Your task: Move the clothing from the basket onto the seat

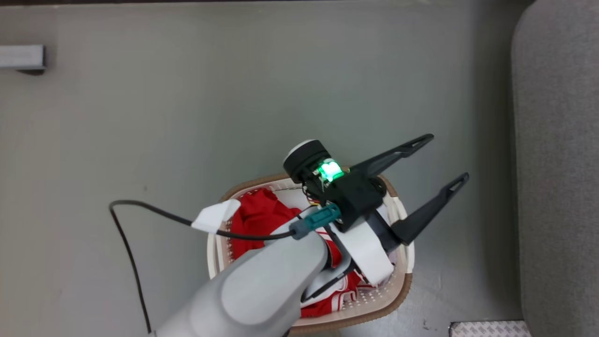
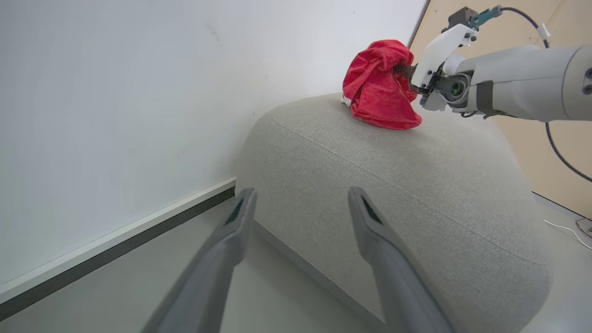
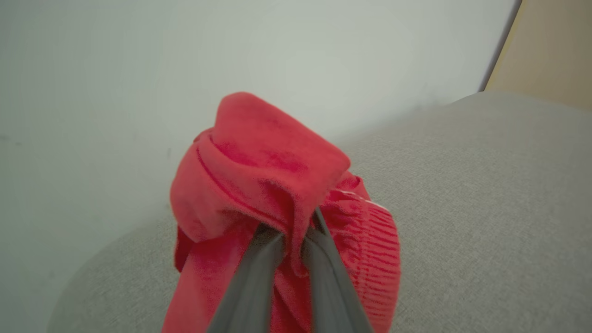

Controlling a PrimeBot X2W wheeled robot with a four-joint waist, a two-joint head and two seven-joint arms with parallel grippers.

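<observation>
The white basket (image 1: 403,289) with a brown rim stands on the floor and holds red clothing (image 1: 256,216) with white trim. Above it, my left gripper (image 1: 448,157) is open and holds nothing; its fingers reach past the basket's right rim towards the grey seat (image 1: 557,164). The left wrist view has those fingers (image 2: 240,217) spread before the seat (image 2: 393,175). My right gripper (image 2: 403,72) is shut on a bunched red garment (image 2: 377,88) whose lower fold touches the seat top. In the right wrist view the gripper (image 3: 293,231) pinches that garment (image 3: 259,175) above the seat (image 3: 485,185).
Grey floor surrounds the basket. A black cable (image 1: 131,262) loops off my left forearm. A grey block (image 1: 21,56) lies at the far left, and a metal plate (image 1: 489,328) sits by the seat's base. A white wall with a dark skirting (image 2: 115,240) runs behind the seat.
</observation>
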